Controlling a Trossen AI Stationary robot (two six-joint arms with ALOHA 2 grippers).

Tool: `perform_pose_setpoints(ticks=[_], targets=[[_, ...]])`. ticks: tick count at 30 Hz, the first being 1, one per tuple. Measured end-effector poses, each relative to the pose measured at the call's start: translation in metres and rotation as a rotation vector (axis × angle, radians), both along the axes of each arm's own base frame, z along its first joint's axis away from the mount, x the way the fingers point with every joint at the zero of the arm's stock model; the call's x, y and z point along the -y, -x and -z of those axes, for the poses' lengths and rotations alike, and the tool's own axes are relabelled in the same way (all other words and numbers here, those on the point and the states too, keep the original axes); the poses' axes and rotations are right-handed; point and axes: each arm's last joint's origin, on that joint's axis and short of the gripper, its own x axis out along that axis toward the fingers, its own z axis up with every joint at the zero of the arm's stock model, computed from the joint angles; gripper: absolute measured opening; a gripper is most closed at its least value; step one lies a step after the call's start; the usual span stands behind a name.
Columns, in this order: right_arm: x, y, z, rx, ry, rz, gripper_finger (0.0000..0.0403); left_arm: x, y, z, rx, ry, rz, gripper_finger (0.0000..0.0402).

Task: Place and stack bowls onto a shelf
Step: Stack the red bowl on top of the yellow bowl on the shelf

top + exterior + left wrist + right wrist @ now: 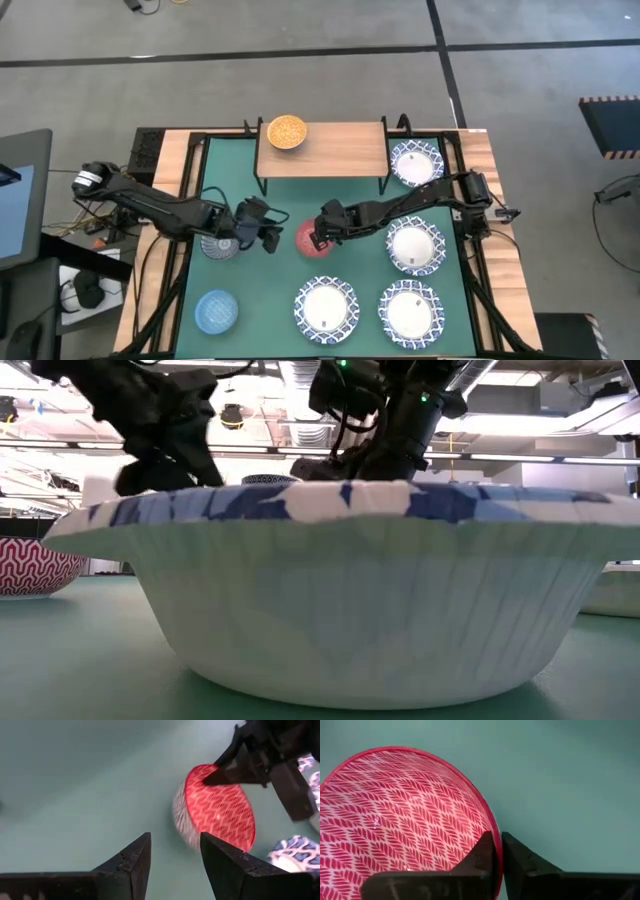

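Note:
The red bowl [313,241], with a leaf pattern inside, sits on the green mat mid-table. My right gripper [322,232] is shut on its rim [497,837]. My left gripper [268,235] is open just left of the red bowl, with nothing between its fingers [175,842]. The grey-blue patterned bowl [220,244] rests on the mat under the left wrist. A yellow bowl [286,132] stands on the left part of the light-wood shelf [340,148]. The light blue bowl [215,310] sits near the left front. My right gripper holds the red bowl by its rim [490,821] on the side toward the table's right. One finger [480,852] is inside the bowl and the other [517,855] outside. The fingers slant down from the right. Whether the bowl is off the mat, I cannot tell.
Several wide white bowls with blue rims stand on the right half: one beside the shelf [416,162], one mid-right [414,245], two at the near edge [325,305] [410,310]. The nearest fills the low view [350,590]. The shelf's middle and right parts are bare.

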Motion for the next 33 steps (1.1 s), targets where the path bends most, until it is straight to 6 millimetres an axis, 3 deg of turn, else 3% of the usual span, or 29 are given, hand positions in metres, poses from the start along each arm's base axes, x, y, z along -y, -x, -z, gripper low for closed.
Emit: perform_pose_setpoints(ticks=[5,11,22,26,33], targets=[[-0.003,0.002,-0.005,0.01,0.037,0.009,0.0042,-0.008,-0.017,0.0,0.077,0.037,0.067,0.0154],[-0.002,0.0,-0.009,0.017,0.056,0.008,0.0054,-0.016,-0.021,-0.002,0.093,-0.024,0.102,0.0154],[-0.002,-0.021,-0.054,0.088,0.18,-0.117,0.0049,-0.025,-0.021,-0.002,0.063,-0.077,0.133,0.015],[-0.002,-0.024,-0.066,0.094,0.22,-0.151,0.005,-0.026,-0.017,0.002,0.003,-0.077,0.12,0.0117],[-0.003,-0.032,-0.083,0.156,0.228,-0.156,0.0081,-0.027,-0.015,0.004,-0.038,-0.056,0.097,0.0013]])
